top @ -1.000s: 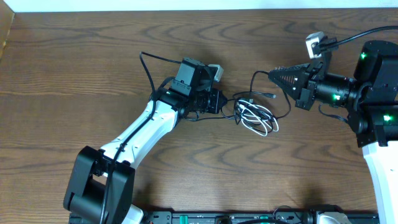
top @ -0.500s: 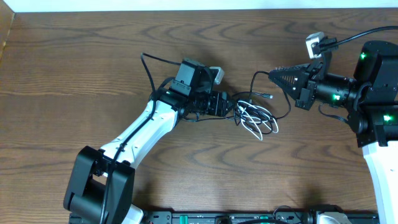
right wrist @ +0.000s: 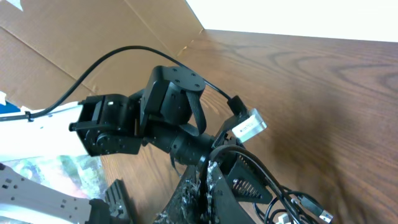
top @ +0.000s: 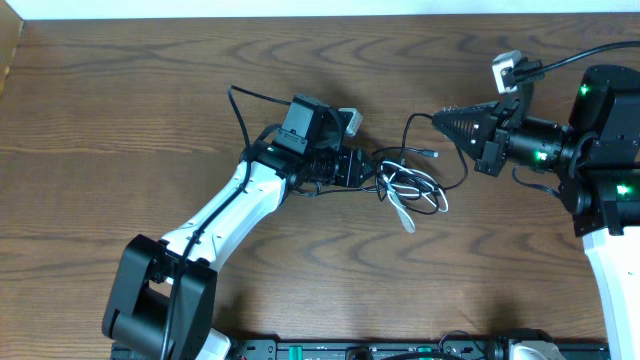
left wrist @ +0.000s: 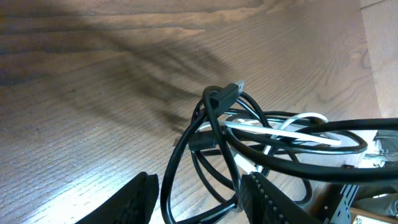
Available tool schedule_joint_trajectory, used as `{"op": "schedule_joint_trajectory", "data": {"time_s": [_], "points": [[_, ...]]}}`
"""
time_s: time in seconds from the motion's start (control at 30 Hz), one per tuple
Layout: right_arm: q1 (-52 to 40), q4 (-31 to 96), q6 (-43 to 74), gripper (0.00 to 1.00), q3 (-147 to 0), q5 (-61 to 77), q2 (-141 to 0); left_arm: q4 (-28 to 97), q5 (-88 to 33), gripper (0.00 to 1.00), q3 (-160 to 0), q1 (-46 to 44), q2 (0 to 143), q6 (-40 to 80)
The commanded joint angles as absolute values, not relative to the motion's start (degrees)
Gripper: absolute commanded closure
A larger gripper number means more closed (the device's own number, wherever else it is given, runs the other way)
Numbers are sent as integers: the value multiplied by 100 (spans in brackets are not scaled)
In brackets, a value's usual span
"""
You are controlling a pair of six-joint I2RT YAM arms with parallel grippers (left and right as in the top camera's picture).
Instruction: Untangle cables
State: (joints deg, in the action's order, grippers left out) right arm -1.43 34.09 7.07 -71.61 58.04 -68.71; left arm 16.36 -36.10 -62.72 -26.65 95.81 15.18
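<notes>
The cables [top: 412,185] hang as a loose tangle of black loops with one white cord [top: 400,205] above the middle of the wooden table. My left gripper [top: 368,166] is at the tangle's left side. In the left wrist view it [left wrist: 198,190] is open, with black loops [left wrist: 214,118] lying between its fingers and a small plug sticking up. My right gripper [top: 441,119] is above and to the right of the tangle. It [right wrist: 208,171] is shut on a thin black cable [right wrist: 280,186] that runs down into the tangle.
A cardboard box [right wrist: 93,31] stands at the table's far left edge. A thick black cable [top: 240,110] arcs off the left arm. A black rail [top: 380,350] runs along the front edge. The right arm's base [top: 610,160] stands at the right.
My left gripper has barely moved. The white cord's loop has swung down and left. The right gripper has stayed in place.
</notes>
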Motion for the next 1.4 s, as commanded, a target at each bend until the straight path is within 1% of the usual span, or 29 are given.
{"op": "schedule_joint_trajectory", "data": {"time_s": [0.0,0.13,0.2,0.5,0.6,0.63,0.67,0.73,0.87,1.07,1.17,1.33,1.37], "points": [[-143,3262,819,99,-7179,5909,-6759,1645,-3686,50,-6311,-2661,9596,1503],[-143,3142,921,99,-7179,5909,-6740,1645,-3686,48,-6311,-2661,9625,1503],[-143,3135,923,99,-7179,5911,-6737,1645,-3686,45,-6311,-2661,9625,1500],[-143,2832,1096,99,-7179,6025,-6729,1594,-3686,46,-6058,-2665,9625,1500],[-143,2779,1181,99,-7179,6060,-6724,1505,-3688,56,-5951,-2679,9625,1503],[-143,2783,1179,99,-7179,6060,-6724,1479,-3691,63,-5951,-2683,9625,1503],[-143,2783,1181,99,-7179,6060,-6724,1437,-3717,71,-5951,-2683,9625,1505],[-143,2786,1179,99,-7179,6060,-6722,1291,-3929,92,-5951,-2683,9625,1507],[-145,2788,1179,99,-7179,6060,-6724,921,-4484,92,-5951,-2683,9625,1511],[-143,2974,1149,99,-7179,6036,-6724,893,-4488,93,-5951,-2683,9623,1529],[-143,3081,1033,99,-7179,5918,-6724,891,-4689,92,-5951,-2687,9623,1527],[-145,3850,845,99,-7179,4501,-6731,930,-4735,92,-5951,-2698,9623,1520],[-145,4108,803,99,-7179,4045,-6742,921,-4733,92,-5951,-2696,9623,1507]]}}
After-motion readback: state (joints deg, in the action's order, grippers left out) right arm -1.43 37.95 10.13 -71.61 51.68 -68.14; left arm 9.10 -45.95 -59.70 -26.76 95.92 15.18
